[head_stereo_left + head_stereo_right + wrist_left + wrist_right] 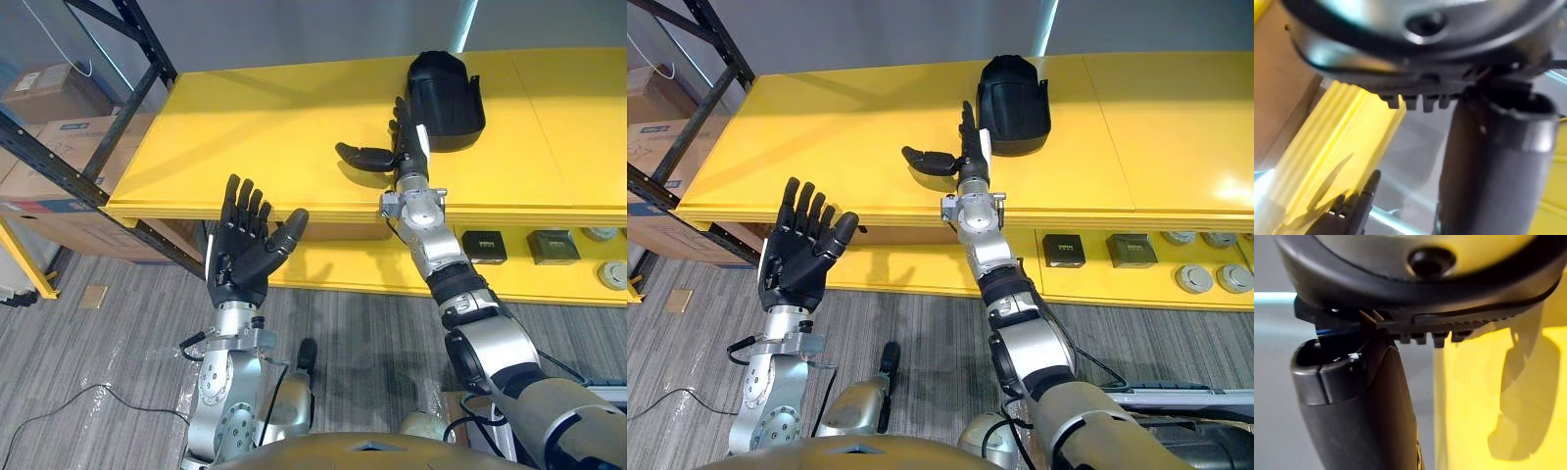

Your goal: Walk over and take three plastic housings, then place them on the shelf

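A black plastic housing (447, 100) lies on the yellow shelf top (274, 127), towards the back right. My right hand (404, 147) reaches over the shelf just left of the housing, fingers straight and thumb spread out to the left; whether the fingers touch the housing I cannot tell. My left hand (245, 245) is held up in front of the shelf's front edge, palm towards me, fingers straight and empty. The same housing (1014, 90) and right hand (965, 147) appear in the right eye view.
A lower yellow shelf (549, 279) holds small dark boxes (484, 246) and round grey parts (614, 274). A black rack frame (108, 108) stands at the left, with cardboard boxes (59, 132) behind it. Grey floor lies below.
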Motion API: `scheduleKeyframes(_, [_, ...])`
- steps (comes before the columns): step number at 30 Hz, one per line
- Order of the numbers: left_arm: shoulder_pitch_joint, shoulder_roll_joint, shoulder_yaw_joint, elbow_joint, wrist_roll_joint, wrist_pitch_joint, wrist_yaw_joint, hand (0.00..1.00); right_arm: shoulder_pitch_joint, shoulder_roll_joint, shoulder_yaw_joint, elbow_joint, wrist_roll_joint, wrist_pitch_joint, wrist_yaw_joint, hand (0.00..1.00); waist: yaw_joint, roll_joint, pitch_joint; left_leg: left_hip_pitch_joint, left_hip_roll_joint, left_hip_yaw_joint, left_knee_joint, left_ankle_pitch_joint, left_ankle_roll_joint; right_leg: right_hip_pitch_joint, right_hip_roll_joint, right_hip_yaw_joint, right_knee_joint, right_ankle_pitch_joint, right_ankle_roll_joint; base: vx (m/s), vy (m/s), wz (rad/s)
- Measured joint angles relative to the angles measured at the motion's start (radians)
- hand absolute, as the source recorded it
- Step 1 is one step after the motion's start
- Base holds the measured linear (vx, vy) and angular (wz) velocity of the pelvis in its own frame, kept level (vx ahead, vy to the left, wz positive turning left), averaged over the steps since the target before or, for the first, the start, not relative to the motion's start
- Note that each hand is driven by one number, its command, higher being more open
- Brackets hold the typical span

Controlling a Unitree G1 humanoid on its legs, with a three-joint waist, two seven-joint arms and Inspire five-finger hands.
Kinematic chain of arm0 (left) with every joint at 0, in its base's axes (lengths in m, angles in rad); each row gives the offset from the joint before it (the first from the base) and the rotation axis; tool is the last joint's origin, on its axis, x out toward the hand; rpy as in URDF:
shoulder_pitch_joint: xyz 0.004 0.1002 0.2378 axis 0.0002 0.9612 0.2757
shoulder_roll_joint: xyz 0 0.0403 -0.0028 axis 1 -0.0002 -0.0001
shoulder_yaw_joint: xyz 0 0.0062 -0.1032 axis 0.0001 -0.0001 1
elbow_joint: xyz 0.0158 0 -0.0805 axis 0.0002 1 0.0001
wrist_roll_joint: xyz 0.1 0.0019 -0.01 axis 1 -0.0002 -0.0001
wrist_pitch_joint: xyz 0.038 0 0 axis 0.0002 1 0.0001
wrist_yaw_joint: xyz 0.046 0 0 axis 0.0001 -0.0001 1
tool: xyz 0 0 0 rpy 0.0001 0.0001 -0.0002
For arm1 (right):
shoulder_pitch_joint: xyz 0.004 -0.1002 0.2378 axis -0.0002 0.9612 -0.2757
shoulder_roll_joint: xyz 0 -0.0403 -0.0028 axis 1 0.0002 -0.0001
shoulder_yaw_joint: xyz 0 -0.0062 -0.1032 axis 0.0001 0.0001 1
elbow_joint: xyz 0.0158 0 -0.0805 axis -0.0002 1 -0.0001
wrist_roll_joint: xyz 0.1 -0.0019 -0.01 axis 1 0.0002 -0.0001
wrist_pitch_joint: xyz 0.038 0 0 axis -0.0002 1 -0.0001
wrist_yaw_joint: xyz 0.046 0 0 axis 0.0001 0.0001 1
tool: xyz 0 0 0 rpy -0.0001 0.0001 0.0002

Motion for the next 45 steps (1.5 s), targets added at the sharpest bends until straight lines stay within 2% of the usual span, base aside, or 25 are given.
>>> scheduleKeyframes(3, [-0.005,0.002,0.002,0.000,0.000,0.000,-0.002,1.00,0.006,-0.006,0.029,-0.017,0.016,-0.018,0.067,1.00,-0.003,-0.002,0.002,0.000,0.000,0.004,0.000,0.000,0.000,0.001,0.000,0.002,0.000,0.000,0.000,0.00,0.000,-0.03])
scheduleKeyframes(7, [-0.022,0.020,0.002,0.000,0.000,-0.001,-0.024,1.00,0.128,-0.011,0.044,-0.272,0.042,-0.052,0.111,1.00,-0.001,-0.020,0.013,0.000,0.001,0.011,0.000,-0.001,0.001,0.001,0.001,0.008,-0.011,0.001,0.000,0.00,-0.002,-0.02])
scheduleKeyframes(10, [-0.025,0.031,0.018,0.000,0.000,-0.004,-0.025,1.00,0.254,0.007,0.050,-0.500,0.041,-0.079,0.130,1.00,-0.004,-0.031,0.015,0.005,0.016,0.051,-0.003,-0.012,0.003,0.000,0.016,0.042,-0.048,0.027,0.000,0.00,-0.003,-0.37])
scheduleKeyframes(13, [-0.026,0.038,0.021,0.000,0.001,-0.012,-0.025,1.00,0.390,0.014,0.050,-0.689,0.039,-0.098,0.147,1.00,-0.032,-0.044,0.017,0.013,0.030,0.105,-0.003,-0.021,0.004,-0.005,0.031,0.090,-0.099,0.068,-0.002,0.01,0.009,-0.54])
scheduleKeyframes(16, [-0.030,0.039,0.017,0.000,0.001,-0.013,-0.026,1.00,0.558,0.027,0.017,-0.825,0.040,-0.106,0.139,1.00,-0.062,-0.072,0.009,0.036,0.042,0.172,-0.004,-0.042,0.002,-0.005,0.040,0.153,-0.151,0.100,0.000,0.01,0.019,-0.65])
scheduleKeyframes(18, [-0.033,0.039,0.010,0.000,0.002,-0.016,-0.032,1.00,0.658,0.047,-0.028,-0.877,0.040,-0.106,0.116,1.00,-0.083,-0.092,-0.004,0.042,0.051,0.210,-0.004,-0.052,0.001,-0.018,0.046,0.191,-0.172,0.116,0.000,0.02,0.007,-0.58])
scheduleKeyframes(20, [-0.039,0.038,0.001,-0.002,0.002,-0.017,-0.042,1.00,0.770,0.070,-0.097,-0.923,0.039,-0.106,0.054,1.00,-0.109,-0.112,-0.016,0.048,0.063,0.270,-0.004,-0.056,-0.002,-0.045,0.057,0.250,-0.193,0.141,-0.005,0.03,0.004,-0.72])
scheduleKeyframes(23, [-0.044,0.039,-0.012,-0.002,0.002,-0.020,-0.044,1.00,0.896,0.092,-0.201,-0.981,0.038,-0.102,0.001,1.00,-0.130,-0.117,-0.018,0.085,0.072,0.351,0.000,-0.075,-0.007,-0.059,0.065,0.336,-0.215,0.165,-0.005,0.04,0.005,-0.94])
scheduleKeyframes(27, [-0.046,0.040,-0.033,-0.004,0.004,-0.079,-0.024,1.00,1.083,0.090,-0.334,-1.037,0.038,-0.103,-0.019,1.00,-0.201,-0.129,-0.050,0.135,0.090,0.470,0.002,-0.127,-0.026,-0.107,0.093,0.472,-0.236,0.189,-0.013,0.01,-0.009,-0.97])
scheduleKeyframes(28, [-0.048,0.042,-0.037,-0.006,0.005,-0.087,-0.019,1.00,1.108,0.089,-0.352,-1.042,0.039,-0.103,-0.020,1.00,-0.211,-0.132,-0.056,0.136,0.089,0.470,0.011,-0.144,-0.026,-0.117,0.097,0.495,-0.236,0.190,-0.014,0.02,-0.014,-1.11])
scheduleKeyframes(30, [-0.069,0.060,-0.042,-0.008,0.025,-0.111,0.027,1.00,1.182,0.088,-0.399,-1.060,0.043,-0.107,-0.014,1.00,-0.220,-0.145,-0.062,0.111,0.076,0.385,0.147,-0.274,-0.027,-0.145,0.118,0.605,-0.237,0.194,-0.029,0.05,0.016,-1.39])
scheduleKeyframes(31, [-0.075,0.061,-0.042,-0.009,0.029,-0.117,0.047,1.00,1.195,0.088,-0.405,-1.063,0.050,-0.113,-0.007,1.00,-0.224,-0.145,-0.063,0.102,0.071,0.351,0.187,-0.311,-0.023,-0.149,0.127,0.631,-0.237,0.196,-0.032,0.06,0.037,-1.38])
scheduleKeyframes(33, [-0.075,0.061,-0.033,-0.040,0.053,-0.122,0.105,1.00,1.228,0.087,-0.413,-1.065,0.120,-0.145,0.025,1.00,-0.246,-0.129,-0.073,0.059,0.065,0.261,0.322,-0.426,-0.007,-0.175,0.166,0.704,-0.227,0.198,-0.035,0.05,0.051,-1.10])
scheduleKeyframes(35, [-0.077,0.053,-0.025,-0.058,0.059,-0.122,0.121,1.00,1.234,0.089,-0.401,-1.065,0.140,-0.152,0.041,1.00,-0.245,-0.119,-0.080,0.036,0.063,0.218,0.391,-0.476,0.004,-0.191,0.187,0.747,-0.229,0.214,-0.026,0.07,0.087,-0.85])
scheduleKeyframes(38, [-0.065,0.030,0.025,-0.068,0.060,-0.122,0.157,1.00,1.216,0.089,-0.306,-1.066,0.170,-0.153,0.078,1.00,-0.234,-0.116,-0.082,0.022,0.037,0.089,0.442,-0.499,0.018,-0.209,0.200,0.801,-0.222,0.223,-0.017,0.06,0.094,-0.60])
scheduleKeyframes(42, [-0.061,-0.022,0.048,-0.082,0.066,-0.122,0.162,1.00,1.187,0.099,-0.184,-1.058,0.148,-0.153,0.049,1.00,-0.183,-0.102,-0.090,0.021,0.031,0.077,0.445,-0.540,0.028,-0.232,0.202,0.799,-0.193,0.224,-0.014,-0.01,0.109,-0.13])
scheduleKeyframes(43, [-0.061,-0.024,0.045,-0.085,0.092,-0.126,0.159,1.00,1.182,0.128,-0.155,-1.053,0.151,-0.153,0.030,1.00,-0.159,-0.102,-0.089,0.017,0.026,0.075,0.455,-0.546,0.031,-0.244,0.201,0.768,-0.158,0.224,-0.014,-0.07,0.060,0.05])
scheduleKeyframes(45, [-0.061,-0.018,0.045,-0.086,0.125,-0.138,0.148,1.00,1.186,0.158,-0.140,-1.049,0.151,-0.153,0.024,1.00,-0.158,-0.101,-0.089,0.005,0.015,0.068,0.486,-0.554,0.041,-0.256,0.196,0.746,-0.120,0.221,-0.011,-0.11,0.064,0.07])
